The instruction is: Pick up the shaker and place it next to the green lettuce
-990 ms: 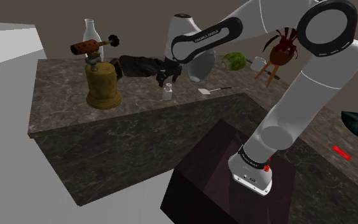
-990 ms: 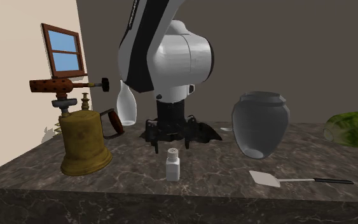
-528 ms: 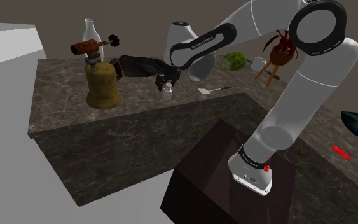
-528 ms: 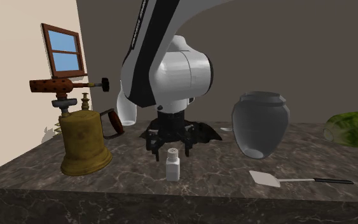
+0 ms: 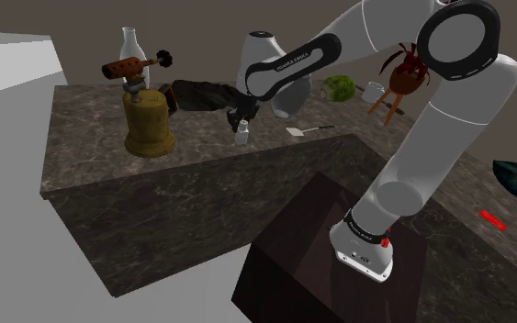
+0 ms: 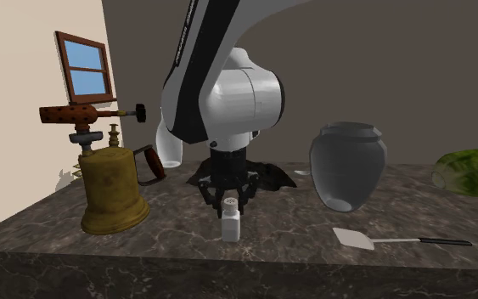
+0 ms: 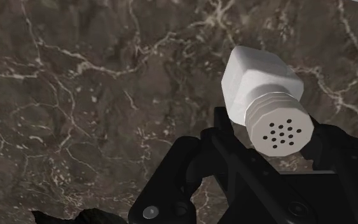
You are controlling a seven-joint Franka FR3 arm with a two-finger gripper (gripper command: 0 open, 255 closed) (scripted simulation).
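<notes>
Now the gripper [image 6: 230, 204] is seen lower than a second ago: it has been brought down from just behind the shaker [image 6: 231, 223] onto it. The fingers [image 7: 231, 156] are spread, one on either side of the perforated cap, with a slight gap visible in the second exterior view. No clamp is confirmed. The shaker is left upright on the dark marble counter [image 6: 75, 255], unmoved, near the front edge in the second exterior view, well apart from the lettuce [image 6: 475, 172].

Approach is judged done; closing and lifting are still owed.

Clearances:
- The blowtorch [image 6: 114, 191] is parked on the second exterior view's left, clear of the path.
- The grey jar [image 6: 347, 166] and the spatula [image 6: 356, 239] are set between the shaker and the lettuce; a lift above the jar is advised, or the lane in front of it over the spatula.
- Open counter is seen beside the lettuce on the jar's side; set-down room looks adequate.
- The front edge is close to the shaker, so sideways nudging on closure is to be avoided.
</notes>
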